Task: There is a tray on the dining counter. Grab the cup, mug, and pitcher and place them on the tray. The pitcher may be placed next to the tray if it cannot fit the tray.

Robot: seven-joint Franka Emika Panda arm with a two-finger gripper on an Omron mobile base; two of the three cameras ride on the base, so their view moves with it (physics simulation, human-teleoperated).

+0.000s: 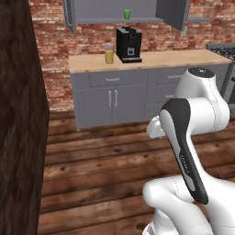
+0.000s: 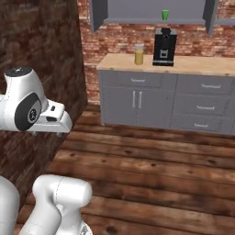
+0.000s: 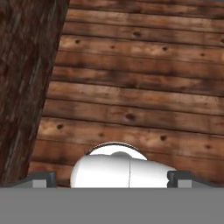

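So the base is parked well back from everything. The clear cylindrical glass pitcher with orange-yellow liquid sits top centre of the left base view, on the pale wood-topped grey counter against the brick wall, just beside a boxy black coffee machine. The small bright green tapered cup is higher up, on the shelf of the open grey wall cabinet.

The gripper points down at the dark plank floor, jaws spread wide with nothing between them, fingertips at the bottom corners of the hand view.

My take: the step right now is just getting closer. I'd roll forward across the planks, keep off the rough dark wall on the left, then go for the pitcher. Smooth glass, wide, full of liquid, so grab it low and square and keep it upright.
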